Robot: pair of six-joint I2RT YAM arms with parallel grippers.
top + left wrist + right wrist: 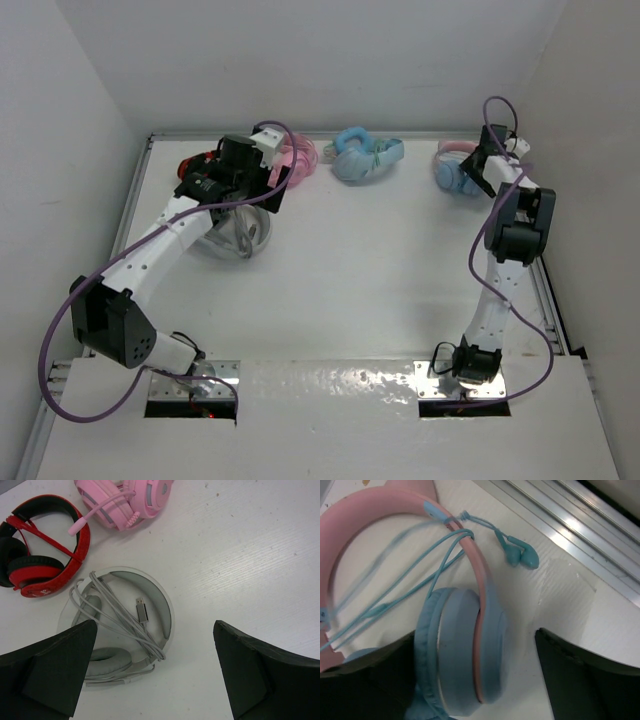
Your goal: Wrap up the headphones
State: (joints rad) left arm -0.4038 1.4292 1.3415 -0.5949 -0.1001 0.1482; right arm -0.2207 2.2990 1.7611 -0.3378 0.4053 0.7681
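The headphones (pixel 465 660) have light blue earcups, a pink headband (pixel 370 510) and a thin teal cable (pixel 435 565). They lie at the back right of the table (pixel 455 172). The cable loops loosely across the headband, and its earbuds rest on the table beside it. My right gripper (pixel 475 632) is open and straddles one earcup, its fingers (pixel 590 680) clear of it; it shows from above too (pixel 480 168). My left gripper (pixel 155 626) is open and empty above white headphones (pixel 120 625) at the back left (pixel 262 195).
Red-and-black headphones (pixel 40 545), all-pink headphones (pixel 300 160) and all-teal headphones (pixel 362 155) lie along the back. The white headphones (pixel 238 238) have their cable bundled inside the band. A metal rail (pixel 580 515) runs along the table's right edge close to the earbuds.
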